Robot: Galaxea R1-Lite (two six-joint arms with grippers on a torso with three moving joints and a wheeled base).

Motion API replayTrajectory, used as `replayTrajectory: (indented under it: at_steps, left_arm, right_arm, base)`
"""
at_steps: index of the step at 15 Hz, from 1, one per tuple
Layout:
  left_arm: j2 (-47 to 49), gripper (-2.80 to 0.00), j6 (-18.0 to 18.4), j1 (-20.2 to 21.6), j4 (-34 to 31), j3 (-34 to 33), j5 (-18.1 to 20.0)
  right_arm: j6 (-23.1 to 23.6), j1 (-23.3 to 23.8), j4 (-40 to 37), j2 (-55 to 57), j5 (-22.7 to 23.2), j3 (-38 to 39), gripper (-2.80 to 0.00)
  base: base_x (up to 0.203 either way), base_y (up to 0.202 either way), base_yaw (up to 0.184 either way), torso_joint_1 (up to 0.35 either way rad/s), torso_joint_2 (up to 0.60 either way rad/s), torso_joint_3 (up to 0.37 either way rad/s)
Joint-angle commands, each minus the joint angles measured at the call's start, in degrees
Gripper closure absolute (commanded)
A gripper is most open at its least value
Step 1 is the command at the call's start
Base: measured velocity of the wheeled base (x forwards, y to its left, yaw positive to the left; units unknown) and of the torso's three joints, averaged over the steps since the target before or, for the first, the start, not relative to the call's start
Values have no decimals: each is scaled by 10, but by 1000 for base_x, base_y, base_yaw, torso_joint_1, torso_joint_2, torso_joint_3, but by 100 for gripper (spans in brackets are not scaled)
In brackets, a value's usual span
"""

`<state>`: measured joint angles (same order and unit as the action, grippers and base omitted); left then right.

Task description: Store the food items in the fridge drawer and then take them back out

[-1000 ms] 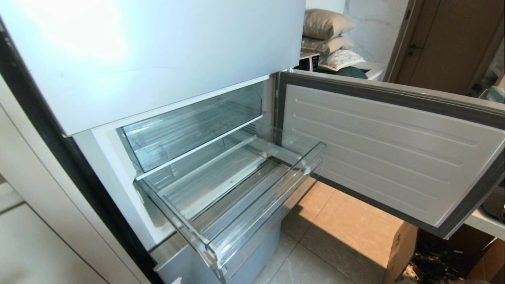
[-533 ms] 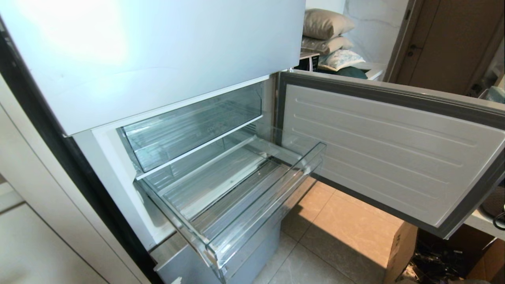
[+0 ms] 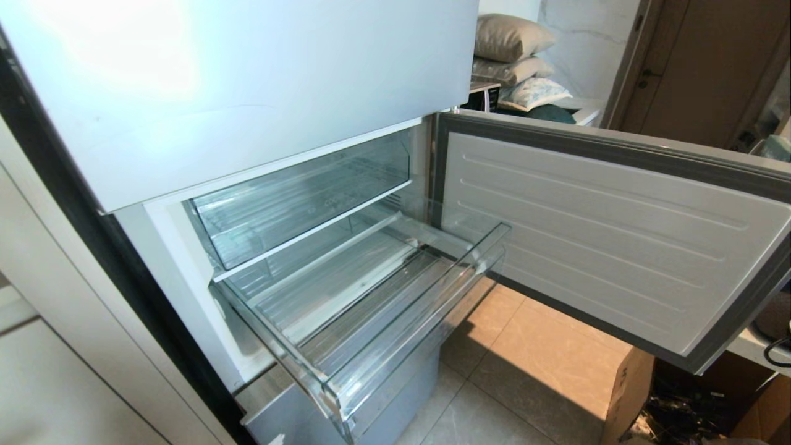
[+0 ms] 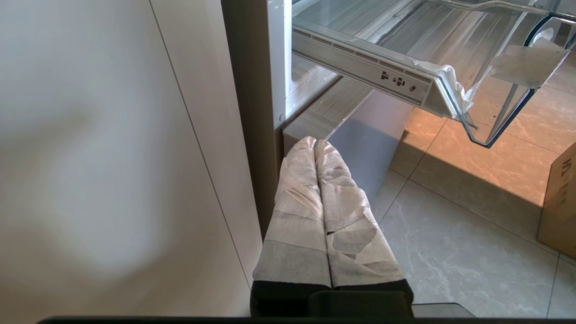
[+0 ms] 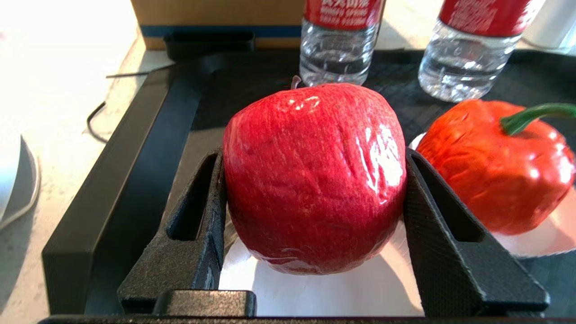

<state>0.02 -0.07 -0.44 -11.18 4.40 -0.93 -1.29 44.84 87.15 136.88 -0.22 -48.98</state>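
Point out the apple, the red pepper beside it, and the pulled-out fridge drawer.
apple [image 5: 315, 175]: right wrist view, middle of its shiny red skin.
red pepper [image 5: 495, 166]: right wrist view, its red body below the green stem.
fridge drawer [image 3: 414, 334]: head view, its clear front wall.

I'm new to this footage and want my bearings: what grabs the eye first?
The shiny red apple stands out: it sits clamped between the right gripper's black fingers above a black tray, beside an orange-red pepper-like fruit with a green stem. In the head view, the clear plastic fridge drawer is pulled out and holds nothing. The left gripper, wrapped in pale tape, hangs shut low beside the fridge.
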Motion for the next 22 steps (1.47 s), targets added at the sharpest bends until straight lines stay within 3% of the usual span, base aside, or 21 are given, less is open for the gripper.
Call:
replayTrajectory:
  at_steps: [1, 22]
  left_arm:
    - [0, 0, 0, 0, -1, 0, 0]
    - [0, 0, 0, 0, -1, 0, 0]
  right_arm:
    - [0, -1, 5, 1, 0, 6, 0]
    - [1, -1, -42, 0, 33, 42, 0]
  base:
    - [0, 0, 0, 0, 0, 0]
    - [0, 0, 0, 0, 0, 0]
